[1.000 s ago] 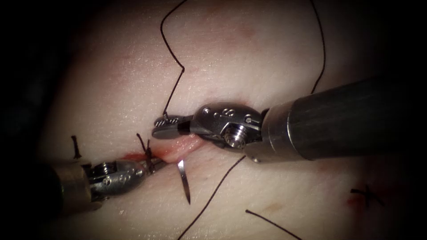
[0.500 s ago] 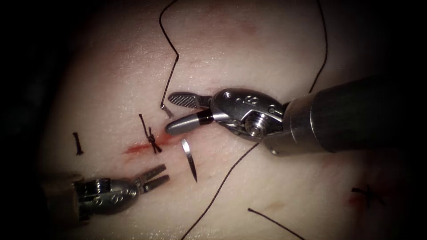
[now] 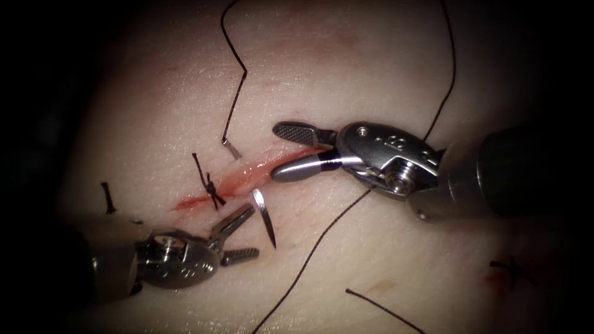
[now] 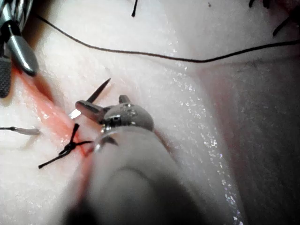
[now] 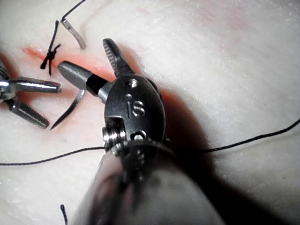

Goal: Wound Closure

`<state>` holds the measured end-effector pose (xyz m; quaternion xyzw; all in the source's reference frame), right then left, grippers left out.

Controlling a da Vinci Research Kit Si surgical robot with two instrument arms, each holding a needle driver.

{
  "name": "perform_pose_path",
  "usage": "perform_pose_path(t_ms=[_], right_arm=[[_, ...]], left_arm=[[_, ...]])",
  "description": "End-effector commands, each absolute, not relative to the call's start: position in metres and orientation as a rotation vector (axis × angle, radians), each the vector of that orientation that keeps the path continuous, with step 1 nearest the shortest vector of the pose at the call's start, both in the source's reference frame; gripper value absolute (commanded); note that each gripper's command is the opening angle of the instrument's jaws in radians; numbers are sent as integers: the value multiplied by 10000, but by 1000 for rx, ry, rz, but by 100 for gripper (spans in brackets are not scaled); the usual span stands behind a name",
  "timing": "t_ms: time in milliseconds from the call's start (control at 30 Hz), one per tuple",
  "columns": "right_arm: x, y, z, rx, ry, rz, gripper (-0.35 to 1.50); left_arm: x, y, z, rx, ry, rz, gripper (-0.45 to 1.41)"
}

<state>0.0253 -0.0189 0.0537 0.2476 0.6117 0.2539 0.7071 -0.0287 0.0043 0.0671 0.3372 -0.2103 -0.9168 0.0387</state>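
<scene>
The curved needle (image 3: pixel 264 219) sits in the tissue (image 3: pixel 346 68) across the red cut (image 3: pixel 247 176). Its pointed part sticks out just below-right of the cut, and its tail end (image 3: pixel 232 149), with the thread (image 3: pixel 235 93), shows above-left. The left tool (image 3: pixel 253 231) stands open just left of the point and holds nothing. The right tool (image 3: pixel 275 153) is open over the cut's right end, also holding nothing. The left wrist view has the needle's point (image 4: pixel 101 89) beside the left tool's own jaws. In the right wrist view the open right tool (image 5: pixel 83 54) hangs above the needle (image 5: pixel 68 110).
A tied knot (image 3: pixel 210 187) with short cut ends closes the cut left of the needle. Older stitches sit at the far left (image 3: pixel 108 199) and lower right (image 3: pixel 510 269). Thread runs under the right tool (image 3: pixel 309 260), and a loose piece (image 3: pixel 380 309) lies near the front.
The right tool let go beside the needle's tail, opened and drew back to the right. The left tool left the cut's edge and opened by the needle's point. The raised tissue lies flat again.
</scene>
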Motion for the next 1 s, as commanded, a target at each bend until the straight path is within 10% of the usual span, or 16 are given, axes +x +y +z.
perform_pose_path(t_ms=[33, 800, 1000], right_arm=[[254, -196, 544, 534, 1370, 560, 96], [220, -202, 541, 437, 1437, 597, 81], [219, -211, 542, 427, 1450, 597, 51]], left_arm=[[-294, 37, 678, 1016, -662, -2785, 61], [-321, 61, 706, 887, -951, -2552, 72], [-316, 64, 709, 900, -949, -2536, 2]])
